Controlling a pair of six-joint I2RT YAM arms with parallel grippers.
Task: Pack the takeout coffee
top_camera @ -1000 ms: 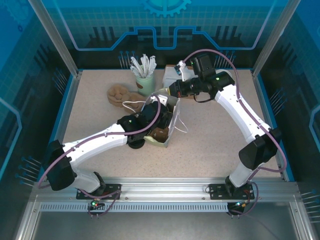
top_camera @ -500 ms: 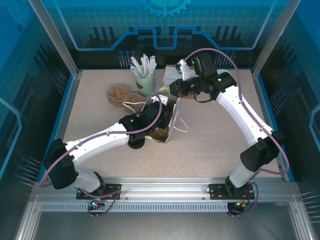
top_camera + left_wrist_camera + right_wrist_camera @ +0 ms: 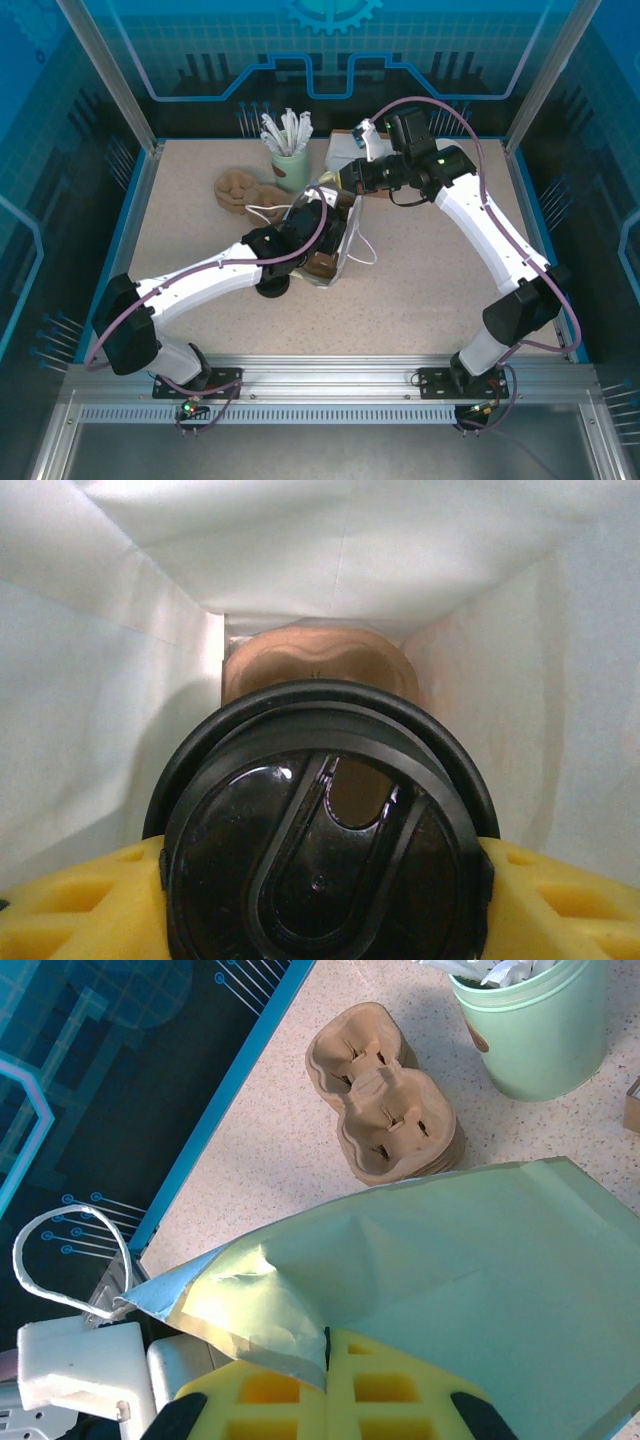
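Brown pulp cup carriers (image 3: pixel 238 190) lie on the table at about ten o'clock from the paper bag (image 3: pixel 342 248). Reaching in through the bag's mouth, the left gripper (image 3: pixel 320 905) has its yellow fingers (image 3: pixel 70 905) clamped on the takeout coffee (image 3: pixel 320 850), black lid toward the wrist camera. The cup is well inside the bag, with a single carrier (image 3: pixel 315 660) beyond it at the far end; whether it is seated I cannot tell. At the bag's twelve o'clock rim, the right gripper (image 3: pixel 325 1380) is pinched together on the paper, holding the mouth open. I judge what's left is seating the cup, letting go and withdrawing.
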